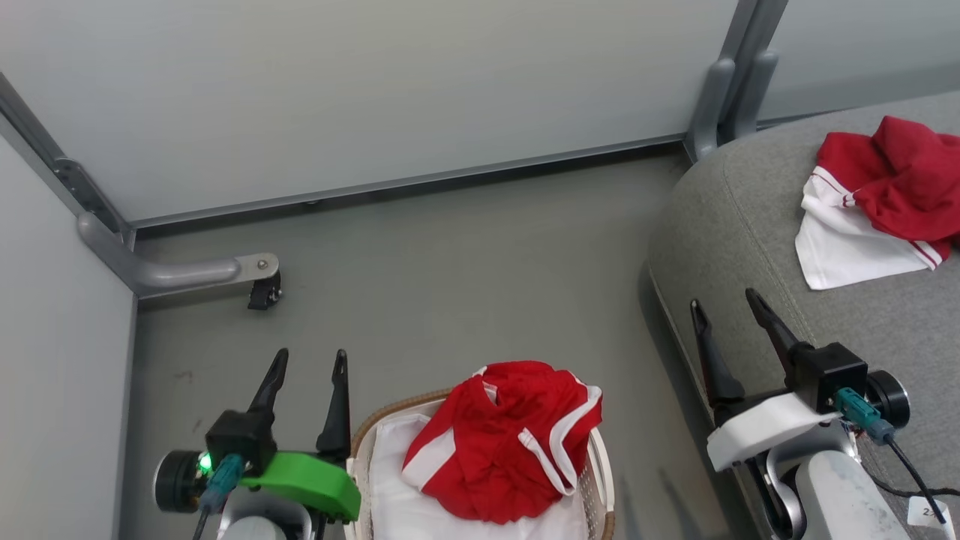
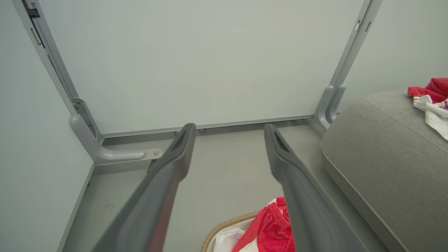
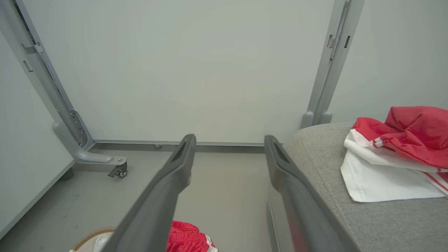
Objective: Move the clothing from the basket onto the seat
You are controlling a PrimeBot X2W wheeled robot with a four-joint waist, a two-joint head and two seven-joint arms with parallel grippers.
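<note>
left gripper (image 1: 312, 352) hangs with its two dark fingers spread wide and nothing between them, just off the near-left side of the basket (image 1: 373, 421). right gripper (image 1: 723, 298) is likewise spread and empty, poised over the near-left edge of the seat (image 1: 750, 217). between them, at the near edge of the scene, the red shorts (image 1: 510, 439) with white stripes lie bunched in the basket on top of the white liner cloth (image 1: 390, 502), their right side draped onto the rim. by my reading half the job is done and the shorts are the next pick, with the left arm closest. it should come down over the highest hump of red fabric, fingers straddling a thick fold, and close there rather than low down, where the liner cloth could get pinched along with it. lifting straight up until the hem clears the woven rim should keep the light basket from tipping or dragging; only then swing right. farther right, the red and white jersey (image 1: 877, 199) lies crumpled on the seat, so the bare grey cushion nearer than it looks a fair drop spot. beyond, a castor foot (image 1: 261, 289) of the pale partition (image 1: 420, 97) stands on the grey floor (image 1: 465, 262).
</note>
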